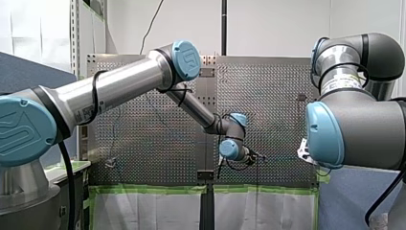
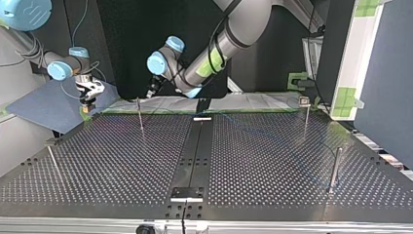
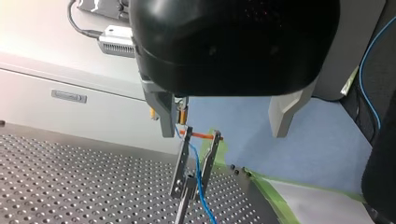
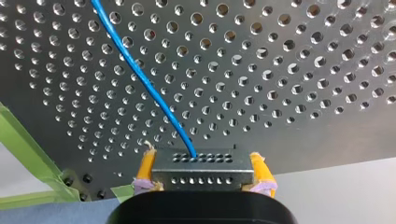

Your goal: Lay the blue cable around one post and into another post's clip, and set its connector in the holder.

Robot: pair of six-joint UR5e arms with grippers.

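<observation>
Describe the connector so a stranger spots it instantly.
Over the perforated table's far corner, at the top view's left, hangs my right pincer. Between its yellow pads sits the connector: a dark block with rows of holes, the blue cable leaving it.

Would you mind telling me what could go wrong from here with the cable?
The blue cable runs between the prongs of the clip on its post, with my left pincer open above it. A pull from my right pincer, shut on the connector, might lift the cable out. One of the left pincer's fingers stands close to the clip's top, so it may knock the post when it moves.
</observation>
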